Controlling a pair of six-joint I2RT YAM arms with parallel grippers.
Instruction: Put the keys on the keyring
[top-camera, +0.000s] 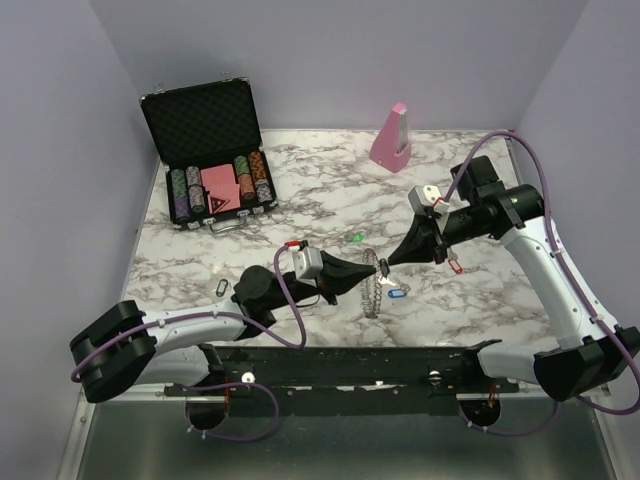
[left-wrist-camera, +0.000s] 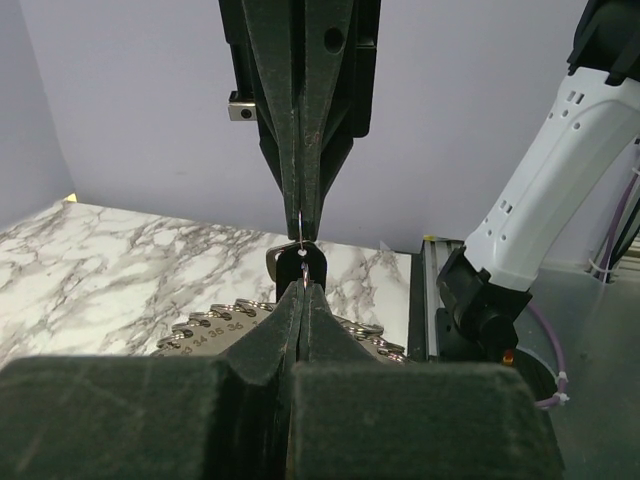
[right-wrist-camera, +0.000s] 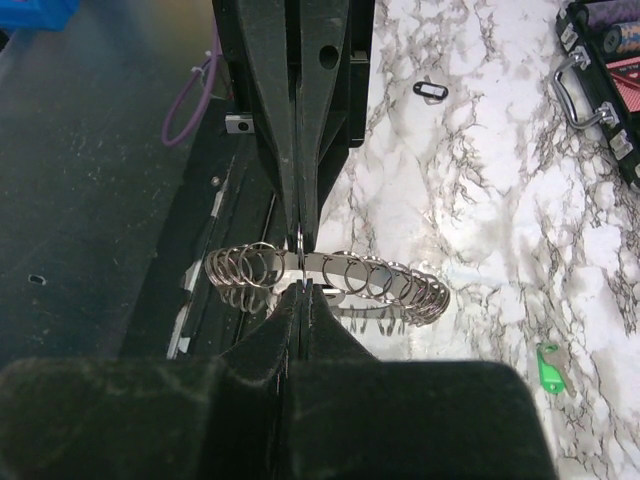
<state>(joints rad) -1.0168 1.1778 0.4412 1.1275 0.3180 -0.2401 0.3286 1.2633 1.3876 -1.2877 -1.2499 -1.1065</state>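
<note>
The one large flat grey metal keyring (right-wrist-camera: 372, 275), its rim lined with loops, stands on edge above the near middle of the white marble table (top-camera: 480, 305). The left gripper (left-wrist-camera: 303, 288) and right gripper (right-wrist-camera: 300, 288) meet tip to tip, the left clenched on its rim, the right on a black-headed key. Four more keys show by their tags: blue key (top-camera: 393, 293) beside the ring, green key (top-camera: 357, 238), red key and black key. Their teeth are too small to make out. One open black case (top-camera: 200, 115) holds rows of poker chips (top-camera: 180, 190), too small to count.

Silver keyring (right-wrist-camera: 370, 272), green key (right-wrist-camera: 548, 368), grey-veined white table (right-wrist-camera: 470, 200).
</note>
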